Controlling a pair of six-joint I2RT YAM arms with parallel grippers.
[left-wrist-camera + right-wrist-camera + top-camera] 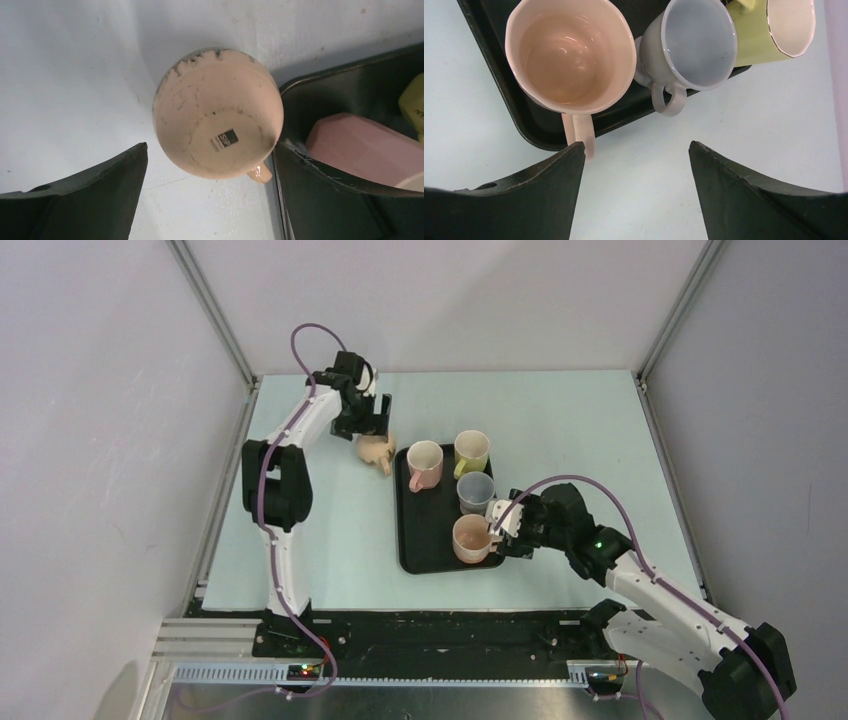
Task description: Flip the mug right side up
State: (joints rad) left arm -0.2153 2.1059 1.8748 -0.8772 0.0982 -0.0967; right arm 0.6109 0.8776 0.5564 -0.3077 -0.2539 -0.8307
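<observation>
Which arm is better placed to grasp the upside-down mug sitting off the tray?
Left. The left hand, open, hangs right over the upside-down mug, its base framed between the fingers. The right hand is across the tray, beside upright mugs.

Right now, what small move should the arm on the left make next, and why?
Probably lower the open left gripper around the peach mug: it sits bottom-up on the table beside the tray, below the spread fingers, not yet gripped.

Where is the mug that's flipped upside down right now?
The peach mug sits bottom-up on the table, just off the far left corner of the black tray. It is directly beneath the open left gripper in the top view.
</observation>
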